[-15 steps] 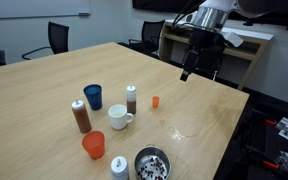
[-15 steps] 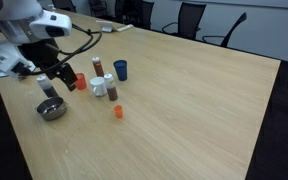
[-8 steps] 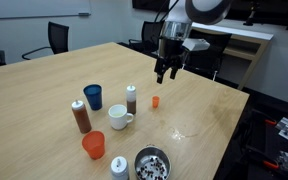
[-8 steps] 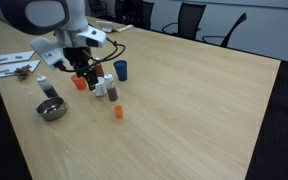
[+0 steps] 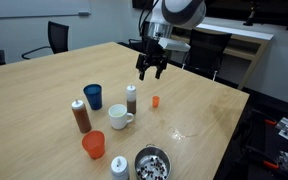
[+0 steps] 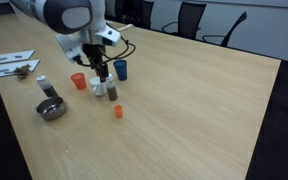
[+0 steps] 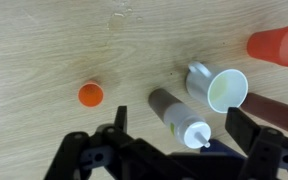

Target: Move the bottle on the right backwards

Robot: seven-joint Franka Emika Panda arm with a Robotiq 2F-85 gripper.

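Over the wooden table [image 5: 44, 100], swung in from the far edge to hang above the slim dark bottle [image 5: 131, 98], upright just beside the white mug [image 5: 121, 117]. Shows the gripper [image 5: 150, 72] spread wide, empty, perhaps slightly off-centre; leaves descent and grasp undone.

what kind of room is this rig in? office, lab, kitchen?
Most likely an office meeting room: a long wooden conference table, black office chairs around it, and what looks like a whiteboard on the wall.
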